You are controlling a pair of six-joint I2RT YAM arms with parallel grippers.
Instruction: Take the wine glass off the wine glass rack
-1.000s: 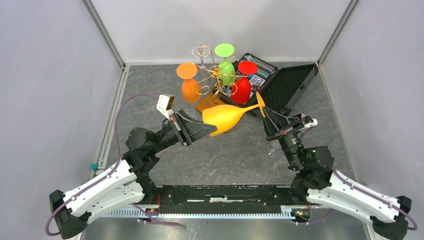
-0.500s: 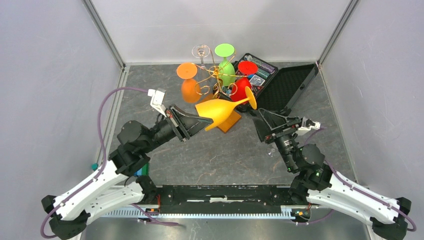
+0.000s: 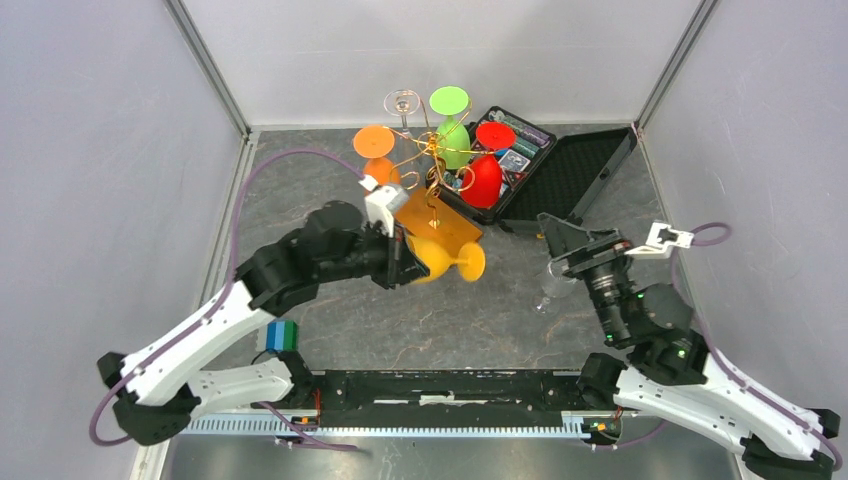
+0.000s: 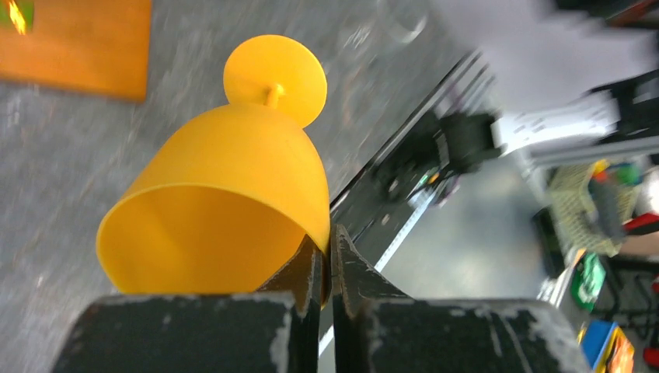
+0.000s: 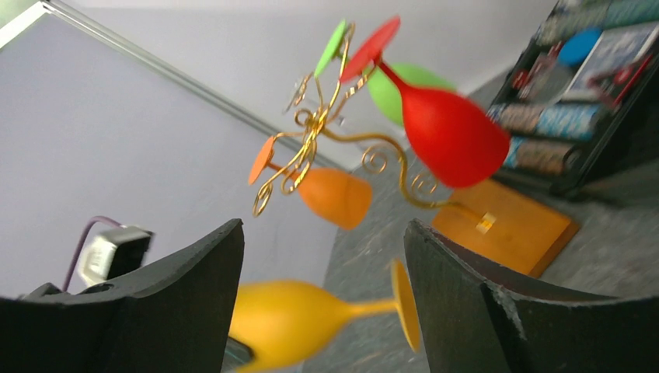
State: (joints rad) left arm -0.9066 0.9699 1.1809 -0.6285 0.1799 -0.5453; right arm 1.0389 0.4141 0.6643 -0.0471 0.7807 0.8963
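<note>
The wine glass rack (image 3: 432, 160) is a gold wire stand on an orange-brown wooden base (image 3: 445, 228). Orange (image 3: 376, 150), green (image 3: 452, 125), red (image 3: 484, 178) and clear (image 3: 403, 103) glasses hang on it. My left gripper (image 3: 408, 262) is shut on the rim of a yellow wine glass (image 3: 440, 258), which it holds on its side, off the rack and in front of the base. In the left wrist view the fingers (image 4: 311, 268) pinch the yellow bowl's rim (image 4: 233, 179). My right gripper (image 3: 562, 248) is open and empty; its wrist view (image 5: 322, 225) faces the yellow glass (image 5: 295, 318) and the rack (image 5: 311, 132).
An open black case (image 3: 560, 170) with coloured contents lies at the back right beside the rack. A clear glass item (image 3: 548, 287) stands on the table by my right gripper. Grey walls enclose the table on three sides.
</note>
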